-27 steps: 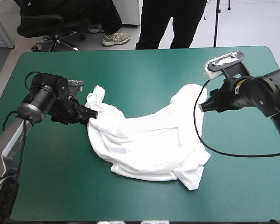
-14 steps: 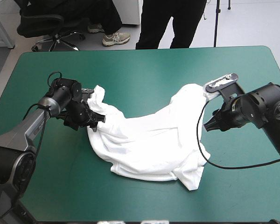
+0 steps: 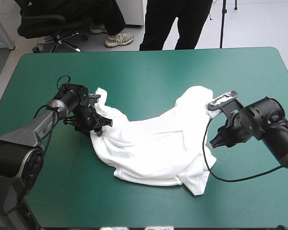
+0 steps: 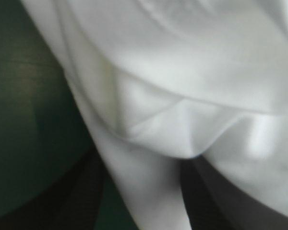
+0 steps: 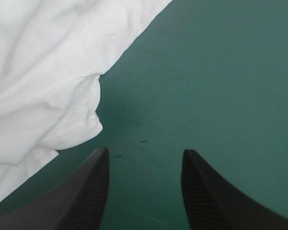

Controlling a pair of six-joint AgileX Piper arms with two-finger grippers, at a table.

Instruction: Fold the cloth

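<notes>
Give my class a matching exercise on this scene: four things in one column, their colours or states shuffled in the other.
1 T-shirt
2 left pincer
3 right pincer
4 table cover

A teal-green
B open above bare cover
C white, rumpled
D cloth between its fingers

Pairs: 1-C, 2-D, 3-B, 4-A

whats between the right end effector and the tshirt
Bare teal-green cover; the right wrist view shows the right end effector open over it, the T-shirt just ahead of one finger.
</notes>
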